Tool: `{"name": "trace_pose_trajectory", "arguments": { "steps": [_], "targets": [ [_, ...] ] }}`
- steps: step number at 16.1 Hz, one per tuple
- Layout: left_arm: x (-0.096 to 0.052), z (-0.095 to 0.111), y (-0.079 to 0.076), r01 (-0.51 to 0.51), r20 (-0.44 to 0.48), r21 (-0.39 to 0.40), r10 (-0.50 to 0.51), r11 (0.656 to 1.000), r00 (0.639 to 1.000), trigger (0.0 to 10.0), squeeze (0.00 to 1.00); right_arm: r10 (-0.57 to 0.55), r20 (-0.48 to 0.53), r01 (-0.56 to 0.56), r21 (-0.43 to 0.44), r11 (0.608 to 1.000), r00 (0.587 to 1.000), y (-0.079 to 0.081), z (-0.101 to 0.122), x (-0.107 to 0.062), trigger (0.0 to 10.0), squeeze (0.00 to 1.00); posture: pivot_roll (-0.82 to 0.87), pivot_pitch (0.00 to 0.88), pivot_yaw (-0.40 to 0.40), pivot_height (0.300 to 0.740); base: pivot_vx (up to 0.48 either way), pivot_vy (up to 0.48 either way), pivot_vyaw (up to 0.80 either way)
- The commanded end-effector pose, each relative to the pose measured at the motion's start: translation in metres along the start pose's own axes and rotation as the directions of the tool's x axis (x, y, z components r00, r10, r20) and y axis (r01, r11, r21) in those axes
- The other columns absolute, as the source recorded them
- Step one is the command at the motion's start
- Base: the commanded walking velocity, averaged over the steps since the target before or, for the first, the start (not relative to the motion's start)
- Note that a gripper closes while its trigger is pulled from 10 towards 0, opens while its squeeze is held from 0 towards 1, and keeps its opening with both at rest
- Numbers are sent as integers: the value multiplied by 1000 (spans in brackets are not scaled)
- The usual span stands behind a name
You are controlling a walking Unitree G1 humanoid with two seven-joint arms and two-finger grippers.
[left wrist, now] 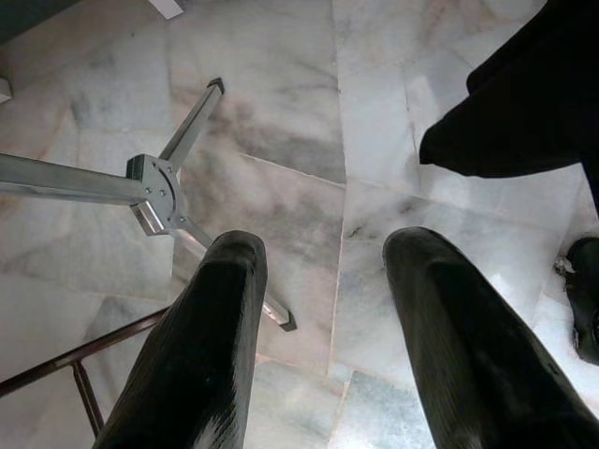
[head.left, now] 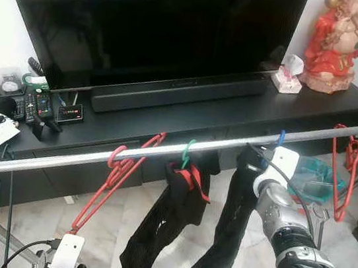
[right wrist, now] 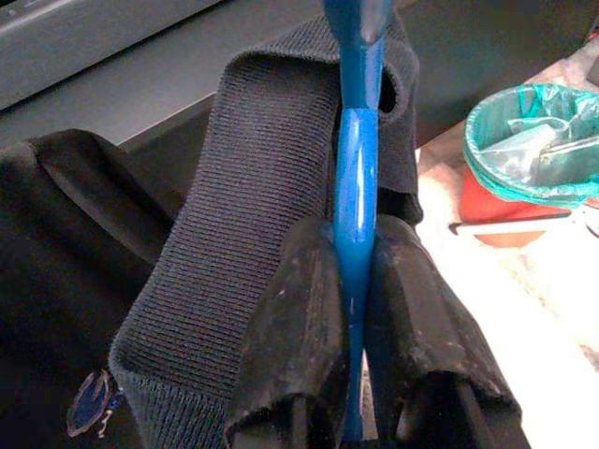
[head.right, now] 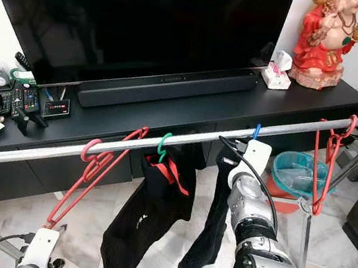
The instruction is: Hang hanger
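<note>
The thin blue plastic hanger [right wrist: 356, 168] is up at the long silver metal rail [head.left: 163, 148], its hook over the rail right of the middle. A black ribbed sock [right wrist: 243, 187] hangs from it. My right gripper [right wrist: 354, 309] has its two black fingers squeezed tight on the blue hanger. To the left on the rail hang a green hook with black cloth [head.left: 188, 152] and a red wire hanger [head.left: 109, 177]. My left gripper [left wrist: 323, 327] is lower, well above the marble floor [left wrist: 281, 140], fingers apart and holding nothing.
</note>
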State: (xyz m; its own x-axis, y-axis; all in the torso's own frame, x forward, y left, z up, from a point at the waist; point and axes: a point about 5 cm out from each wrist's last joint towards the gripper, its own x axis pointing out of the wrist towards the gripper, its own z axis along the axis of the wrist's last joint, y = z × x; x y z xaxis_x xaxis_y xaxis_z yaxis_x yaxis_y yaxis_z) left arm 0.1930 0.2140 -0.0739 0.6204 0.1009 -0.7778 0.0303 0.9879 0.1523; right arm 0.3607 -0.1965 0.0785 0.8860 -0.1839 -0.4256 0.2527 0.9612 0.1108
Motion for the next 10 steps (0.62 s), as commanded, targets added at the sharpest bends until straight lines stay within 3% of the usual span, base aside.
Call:
{"name": "trace_pose_trajectory", "arguments": {
  "steps": [1, 3, 5, 10],
  "targets": [
    [-1, -5, 0, -3, -9, 1, 3, 1000, 1000, 10000, 0, -23, -15, 24, 30, 999, 1000, -2, 0, 1, 0, 0, -200, 0, 54, 740, 0, 0, 0],
    [-1, -5, 0, -3, -9, 1, 3, 1000, 1000, 10000, 0, -50, 13, 50, 48, 998, 999, -6, 4, 1, 0, 0, -200, 0, 54, 740, 0, 0, 0],
    [-1, -5, 0, -4, -9, 3, 4, 1000, 1000, 10000, 0, -63, 116, 56, 63, 996, 991, -8, 16, -1, 0, 0, -202, 0, 54, 740, 0, 0, 0],
    [-1, -5, 1, -5, -9, 3, 5, 1000, 1000, 10000, 0, -24, 247, 30, -19, 999, 969, -5, 23, -7, 0, 0, -207, 0, 57, 740, 0, 0, 0]
  ]
}}
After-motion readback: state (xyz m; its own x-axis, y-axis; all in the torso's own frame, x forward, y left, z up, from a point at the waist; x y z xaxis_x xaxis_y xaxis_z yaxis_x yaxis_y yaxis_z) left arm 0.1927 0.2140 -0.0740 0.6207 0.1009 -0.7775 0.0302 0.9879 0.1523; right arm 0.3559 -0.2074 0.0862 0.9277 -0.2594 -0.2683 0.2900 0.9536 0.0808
